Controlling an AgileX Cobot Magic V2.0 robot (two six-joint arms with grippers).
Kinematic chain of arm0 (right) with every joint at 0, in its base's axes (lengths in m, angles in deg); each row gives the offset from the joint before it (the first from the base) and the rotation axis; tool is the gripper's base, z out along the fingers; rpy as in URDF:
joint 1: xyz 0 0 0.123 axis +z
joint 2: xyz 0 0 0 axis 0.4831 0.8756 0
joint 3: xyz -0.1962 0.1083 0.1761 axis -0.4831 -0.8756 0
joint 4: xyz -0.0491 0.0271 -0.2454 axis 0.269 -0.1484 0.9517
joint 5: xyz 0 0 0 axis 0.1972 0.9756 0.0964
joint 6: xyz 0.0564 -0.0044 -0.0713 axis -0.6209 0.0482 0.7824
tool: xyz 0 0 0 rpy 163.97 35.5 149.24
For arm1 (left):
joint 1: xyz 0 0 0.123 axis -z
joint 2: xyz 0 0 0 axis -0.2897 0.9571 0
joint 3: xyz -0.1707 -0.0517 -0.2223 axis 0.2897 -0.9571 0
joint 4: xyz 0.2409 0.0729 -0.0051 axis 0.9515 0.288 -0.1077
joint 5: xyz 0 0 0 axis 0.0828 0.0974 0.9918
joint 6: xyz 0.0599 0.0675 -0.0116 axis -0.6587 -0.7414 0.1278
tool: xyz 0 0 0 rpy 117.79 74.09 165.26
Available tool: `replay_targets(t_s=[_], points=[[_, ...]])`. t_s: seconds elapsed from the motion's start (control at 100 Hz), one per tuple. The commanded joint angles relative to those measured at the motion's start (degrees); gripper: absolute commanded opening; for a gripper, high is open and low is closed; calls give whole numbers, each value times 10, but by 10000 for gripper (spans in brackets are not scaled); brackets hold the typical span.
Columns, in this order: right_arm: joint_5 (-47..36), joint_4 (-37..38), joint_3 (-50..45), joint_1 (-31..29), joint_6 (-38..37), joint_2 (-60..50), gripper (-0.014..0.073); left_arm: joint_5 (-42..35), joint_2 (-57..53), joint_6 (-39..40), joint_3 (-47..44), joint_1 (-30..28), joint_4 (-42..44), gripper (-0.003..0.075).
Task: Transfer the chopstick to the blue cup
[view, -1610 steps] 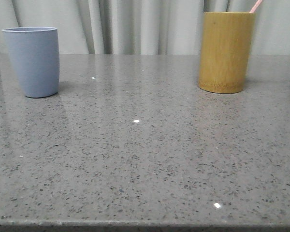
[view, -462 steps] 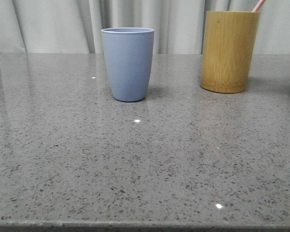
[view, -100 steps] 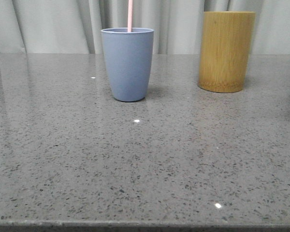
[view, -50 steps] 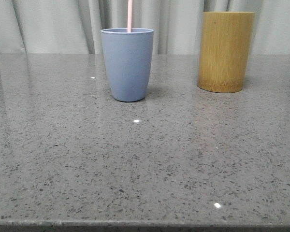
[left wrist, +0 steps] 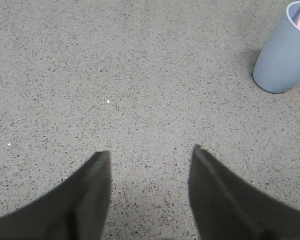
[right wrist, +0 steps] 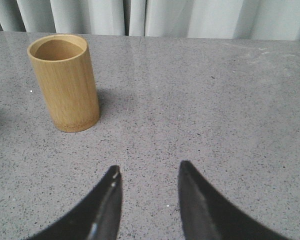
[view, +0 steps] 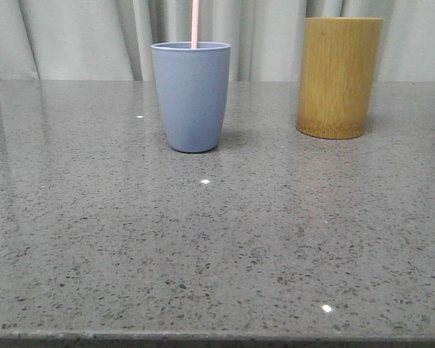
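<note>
Since a second earlier nothing was seen to have shifted: the chopstick (view: 195,23) was still stood in the blue cup (view: 191,96).

The pale pink stick was shown rising nearly upright out of the grey-blue tumbler at the middle-left of the speckled grey table (view: 217,246), its upper end cut off by the picture's edge; the bamboo cup (view: 339,77) was set well apart to the right and, in the right wrist view, was seen to be empty. The left gripper (left wrist: 150,152) was held with its dark fingers apart over bare table, the cup near it; the right gripper (right wrist: 147,172) was likewise spread wide with nothing between. The chopstick was judged light, stiff and smooth, so likely slippery; a pinch across its exposed upper length would be advised.
</note>
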Motion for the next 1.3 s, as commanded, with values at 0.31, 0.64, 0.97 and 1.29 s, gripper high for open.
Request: replay_targets(t_s=[0.31, 0.64, 0.97, 1.29], points=[[-37, 13, 13, -3, 0, 4, -68, -35, 1, 2, 14, -1, -10, -19], [-37, 13, 13, -3, 0, 4, -68, -35, 1, 2, 14, -1, -10, -19], [-37, 13, 13, -3, 0, 4, -68, -35, 1, 2, 14, -1, -10, -19], [-37, 13, 13, -3, 0, 4, -68, -86, -7, 2, 2, 11, 28, -19]])
